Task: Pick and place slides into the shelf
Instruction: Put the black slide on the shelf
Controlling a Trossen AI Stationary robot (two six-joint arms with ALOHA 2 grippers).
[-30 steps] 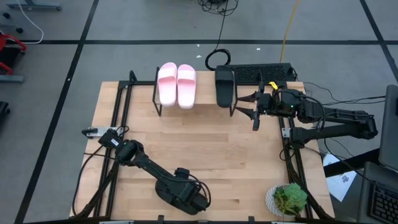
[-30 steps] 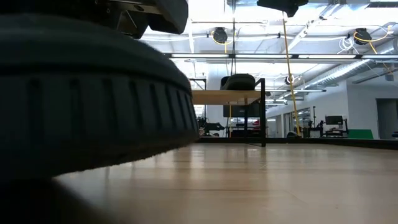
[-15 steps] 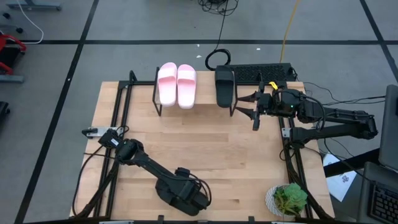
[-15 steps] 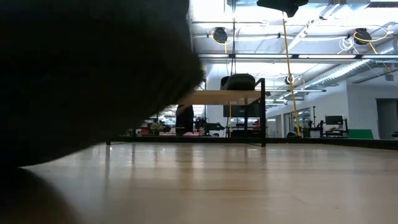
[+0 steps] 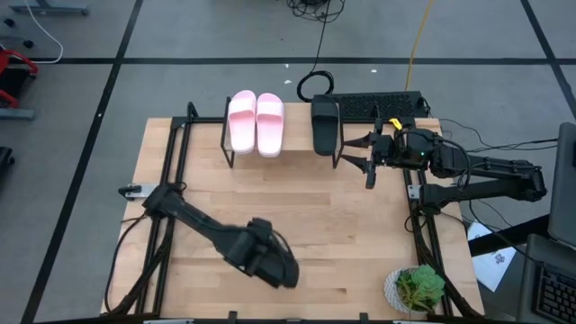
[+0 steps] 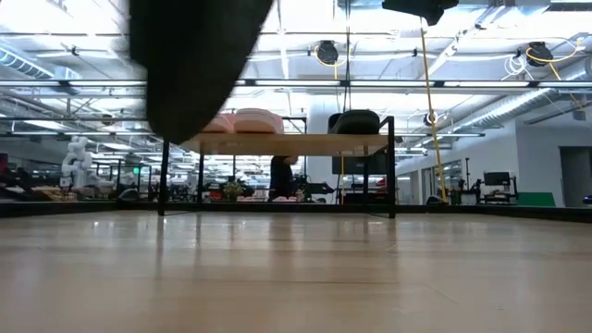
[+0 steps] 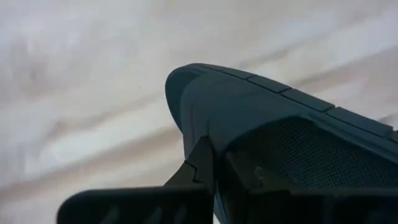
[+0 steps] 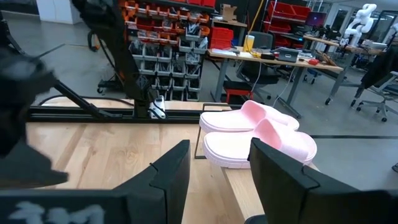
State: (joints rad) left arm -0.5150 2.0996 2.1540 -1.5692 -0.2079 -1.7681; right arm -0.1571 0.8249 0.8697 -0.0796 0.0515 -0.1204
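A small potted plant (image 5: 416, 288) with crinkled green leaves sits at the near right corner of the wooden table (image 5: 342, 225), well apart from everything else. A black keyboard (image 5: 378, 105) lies along the far edge just behind the shelf's right end, with dark cables looping off behind it. Black metal rails run down both sides of the table.

The shelf (image 5: 286, 153) stands at the far middle of the table: a light wood plank on thin black legs, open underneath in the low view (image 6: 277, 143). Two pale pink slides (image 5: 256, 122) lie side by side on its left part, smooth and rounded, with wide straps. One black slide (image 5: 325, 124) lies on its right part, apart from the pink pair.

The right gripper (image 5: 364, 153) hangs just beside the shelf's right end, fingers spread apart and holding nothing. Its wrist view looks past both dark fingers (image 8: 168, 174) at the pink pair (image 8: 258, 134).

The left gripper (image 5: 274, 265) is over the near middle of the table, closed on the second black slide (image 7: 249, 112). That slide has a matte, ribbed sole edge and a mesh-like textured surface. In the low view a dark blurred shape (image 6: 194, 65) hangs above the table, blocking part of the shelf's left end.
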